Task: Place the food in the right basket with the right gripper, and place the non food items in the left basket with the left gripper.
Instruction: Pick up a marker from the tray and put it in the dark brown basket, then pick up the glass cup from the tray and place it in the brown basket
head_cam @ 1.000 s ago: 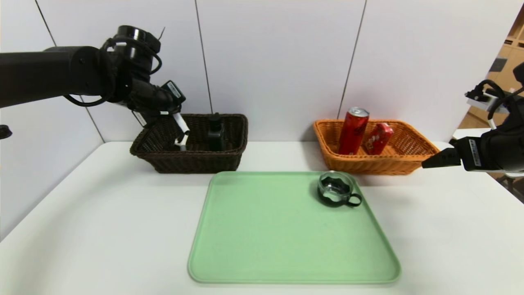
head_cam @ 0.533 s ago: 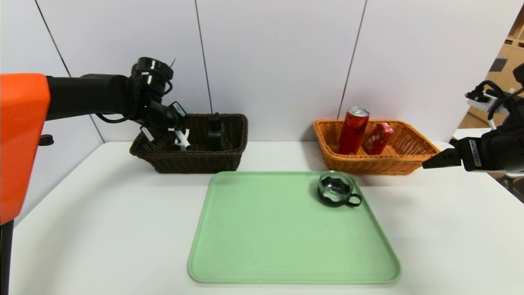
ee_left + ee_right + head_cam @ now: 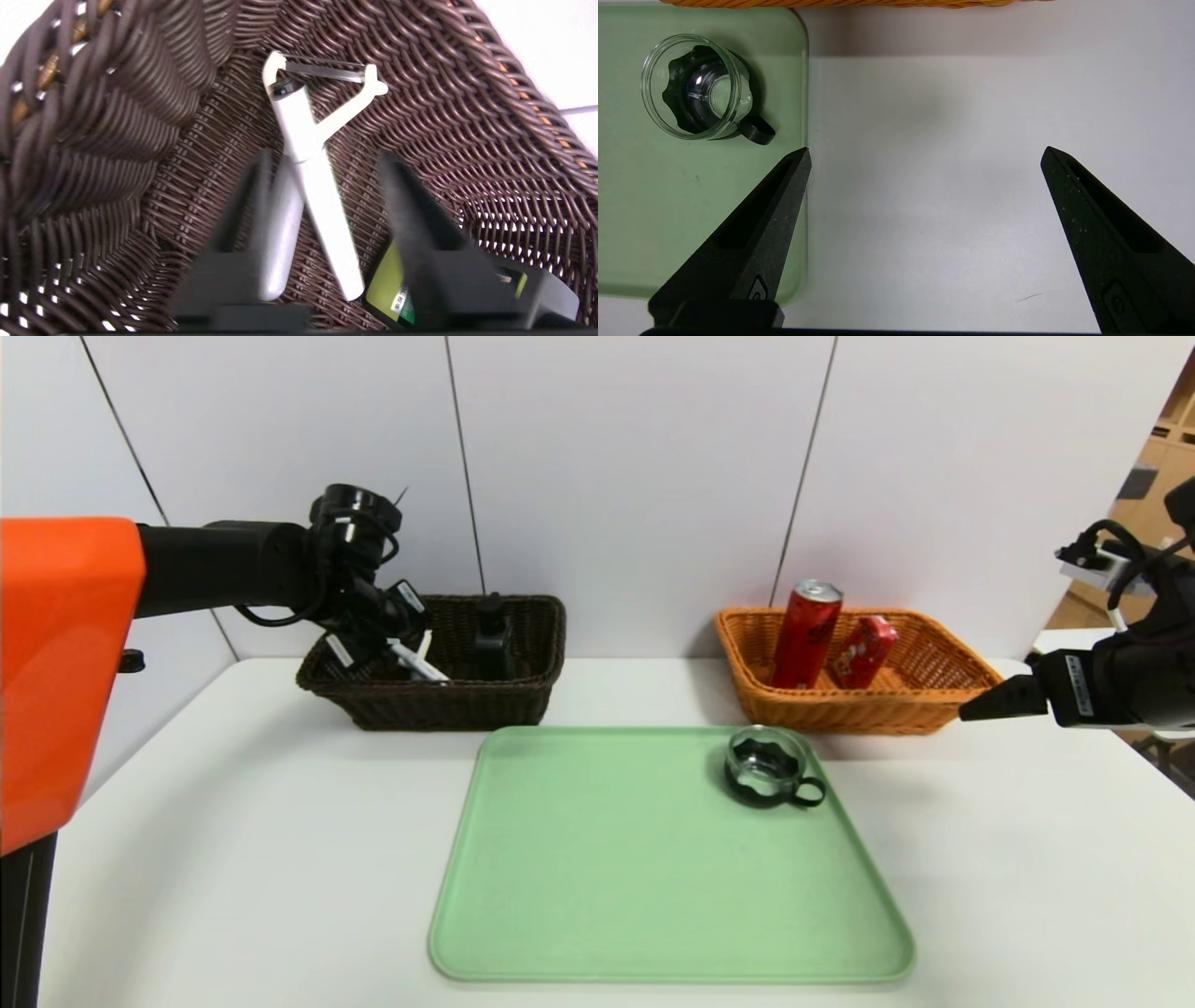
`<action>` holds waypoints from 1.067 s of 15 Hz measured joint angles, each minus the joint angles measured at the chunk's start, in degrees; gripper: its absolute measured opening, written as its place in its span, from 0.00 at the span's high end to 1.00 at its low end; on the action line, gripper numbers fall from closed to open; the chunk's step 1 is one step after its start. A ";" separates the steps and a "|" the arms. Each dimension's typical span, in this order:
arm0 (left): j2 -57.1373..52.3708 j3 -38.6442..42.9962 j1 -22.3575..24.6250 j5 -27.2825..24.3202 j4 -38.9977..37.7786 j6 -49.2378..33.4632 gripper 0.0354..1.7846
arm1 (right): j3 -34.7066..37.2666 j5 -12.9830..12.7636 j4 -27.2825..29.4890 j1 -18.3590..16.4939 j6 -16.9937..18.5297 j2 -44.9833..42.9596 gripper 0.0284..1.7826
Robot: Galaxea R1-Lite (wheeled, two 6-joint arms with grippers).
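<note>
My left gripper point(image 3: 390, 637) point(image 3: 325, 156) is down inside the dark brown left basket point(image 3: 448, 700) with its jaws open. The white marker point(image 3: 322, 196) point(image 3: 420, 665) lies loose between them, across the white Y-peeler point(image 3: 327, 74) with its grey handle. The black bottle point(image 3: 492, 639) point(image 3: 397, 280) stands beside them in that basket. The glass cup in its black holder point(image 3: 766, 767) point(image 3: 698, 88) sits on the green tray point(image 3: 653, 896). The red can point(image 3: 805, 633) and red carton point(image 3: 864, 649) stand in the orange right basket point(image 3: 840, 714). My right gripper point(image 3: 976, 709) point(image 3: 925, 150) is open and empty over the table.
The white table point(image 3: 233, 859) stretches round the tray, with a white panelled wall behind both baskets. My left arm's orange shell point(image 3: 56, 663) fills the left edge. The tray's right edge point(image 3: 803, 93) lies under my right gripper's one jaw.
My left gripper has dropped into the dark basket and opened. The marker, held upright before, now lies on the peeler. The right arm has barely moved.
</note>
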 joint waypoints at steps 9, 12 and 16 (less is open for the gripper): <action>-16.53 2.23 -18.26 -0.52 3.34 9.46 0.18 | 0.05 -0.09 0.06 0.37 0.22 -0.24 0.05; -16.79 2.15 -29.44 -0.55 4.77 12.47 0.14 | 0.60 -0.11 0.11 0.61 0.35 -0.38 0.05; -9.67 -1.77 -37.79 1.60 4.89 12.54 0.10 | 0.88 -0.11 0.11 0.72 0.49 -0.55 0.05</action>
